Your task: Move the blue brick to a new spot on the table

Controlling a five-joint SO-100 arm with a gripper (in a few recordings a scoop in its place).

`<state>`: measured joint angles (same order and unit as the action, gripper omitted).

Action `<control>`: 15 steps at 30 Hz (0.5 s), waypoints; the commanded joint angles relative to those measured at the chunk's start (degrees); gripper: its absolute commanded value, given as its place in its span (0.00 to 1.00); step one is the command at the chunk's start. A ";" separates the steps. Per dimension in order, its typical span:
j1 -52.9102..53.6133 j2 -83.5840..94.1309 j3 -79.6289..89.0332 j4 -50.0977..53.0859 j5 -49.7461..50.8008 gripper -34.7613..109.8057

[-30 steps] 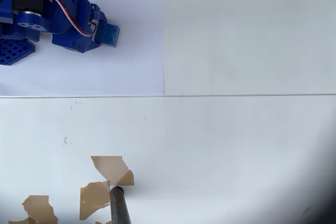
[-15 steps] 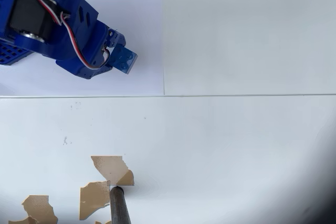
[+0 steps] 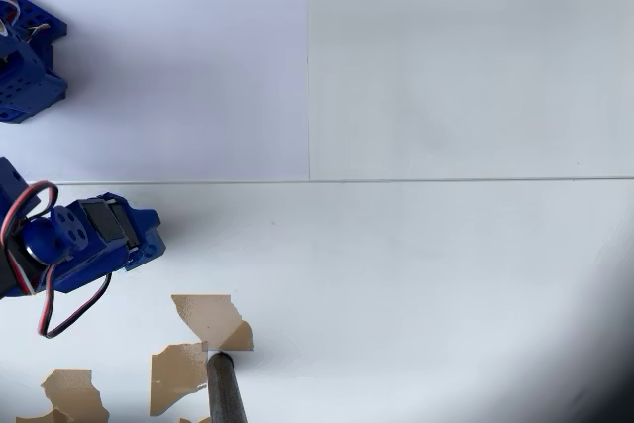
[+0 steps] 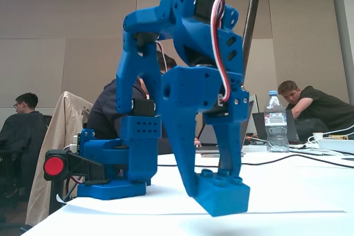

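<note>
In the fixed view the blue arm folds over and points its gripper (image 4: 213, 183) straight down, with its base (image 4: 113, 161) standing on the table (image 4: 293, 192) at the left. The two fingers are closed on the blue brick (image 4: 225, 193), one on its left side and one at its rear right. The brick's round studs show just above its top edge between the fingers. The brick is tilted, its near lower corner lowest, and a thin shadow lies beneath it. Whether that corner touches the table or hangs just above it cannot be told.

In the overhead view the gripper assembly (image 3: 119, 235) sits at the left side of the table (image 3: 446, 274), just on the near side of the horizontal seam. Red and white wires loop from it toward the left edge. The brick can only partly be made out from above; the wrist covers the rest. Brown chipped patches (image 3: 208, 316) lie near the gripper on its near side, with a dark rod (image 3: 226, 388) rising from the bottom edge.

Behind the table in the fixed view, seated people work at laptops, and a water bottle (image 4: 275, 122) stands at the right.
</note>
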<state>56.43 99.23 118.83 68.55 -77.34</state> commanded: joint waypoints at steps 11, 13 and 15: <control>10.72 -7.82 -6.33 -1.93 -2.64 0.32; 10.72 -7.21 -6.33 -1.41 -2.90 0.38; 10.72 -6.50 -6.50 -0.35 -3.25 0.42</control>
<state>66.80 90.62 116.63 67.32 -80.16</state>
